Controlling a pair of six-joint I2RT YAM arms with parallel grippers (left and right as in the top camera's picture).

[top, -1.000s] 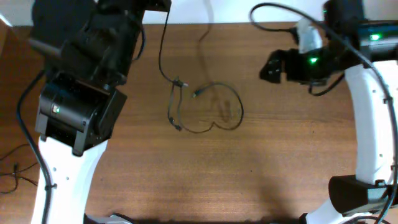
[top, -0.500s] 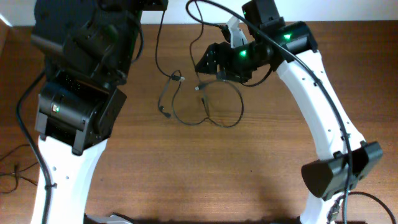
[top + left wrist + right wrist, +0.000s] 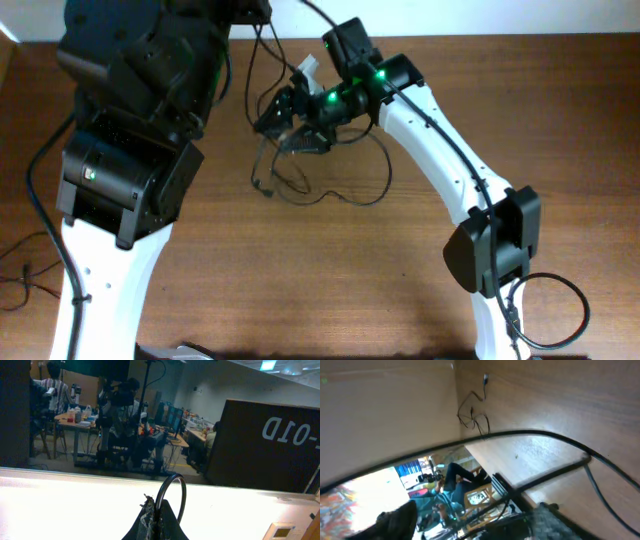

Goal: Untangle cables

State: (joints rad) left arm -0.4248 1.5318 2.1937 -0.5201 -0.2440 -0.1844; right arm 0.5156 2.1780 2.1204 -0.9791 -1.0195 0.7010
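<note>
A busy robotics lab is showing through the left wrist view: people (image 3: 50,382) are gathering around a cluttered worktable (image 3: 80,421), monitors (image 3: 172,414) and a tall stand (image 3: 148,390) are crowding the floor, and a green ceiling sign (image 3: 268,365) is glowing beyond the white surface (image 3: 300,290).

On the table (image 3: 560,120), mid-width and toward the far edge: cables (image 3: 384,178) in loose loops. Over their left part, the right pincer (image 3: 272,118), on the right arm (image 3: 440,140) slanting in from the near right. Left of the cables, above the table's left side, the left arm (image 3: 130,160). One strand in the left pincer (image 3: 156,512).
</note>
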